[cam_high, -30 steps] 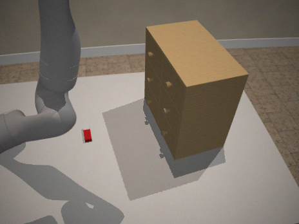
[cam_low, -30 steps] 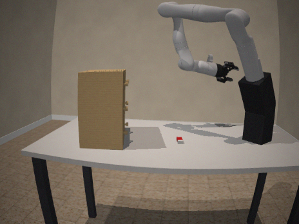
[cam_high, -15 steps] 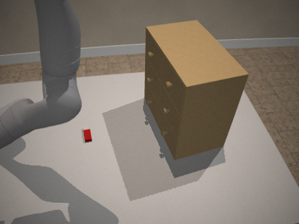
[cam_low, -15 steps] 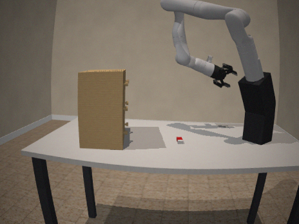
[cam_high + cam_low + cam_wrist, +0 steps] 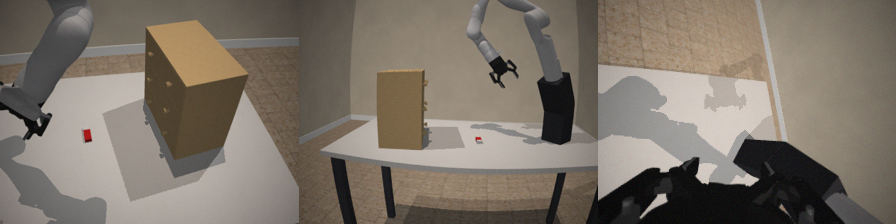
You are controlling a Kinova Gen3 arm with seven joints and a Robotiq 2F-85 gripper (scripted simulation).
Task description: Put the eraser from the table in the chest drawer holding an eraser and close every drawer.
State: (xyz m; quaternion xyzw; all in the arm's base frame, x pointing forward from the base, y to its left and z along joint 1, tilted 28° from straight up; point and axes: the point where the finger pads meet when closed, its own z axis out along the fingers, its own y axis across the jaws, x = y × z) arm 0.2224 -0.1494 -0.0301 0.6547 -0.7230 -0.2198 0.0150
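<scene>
A white table (image 5: 505, 158) on dark legs carries three things — a wooden chest (image 5: 400, 109), a red eraser (image 5: 479, 140), the arm's black pedestal (image 5: 557, 127).

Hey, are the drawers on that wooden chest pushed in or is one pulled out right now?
All pushed in. The chest's front face looks flush in the top view, with only the small knobs sticking out; the exterior view shows the same.
</scene>
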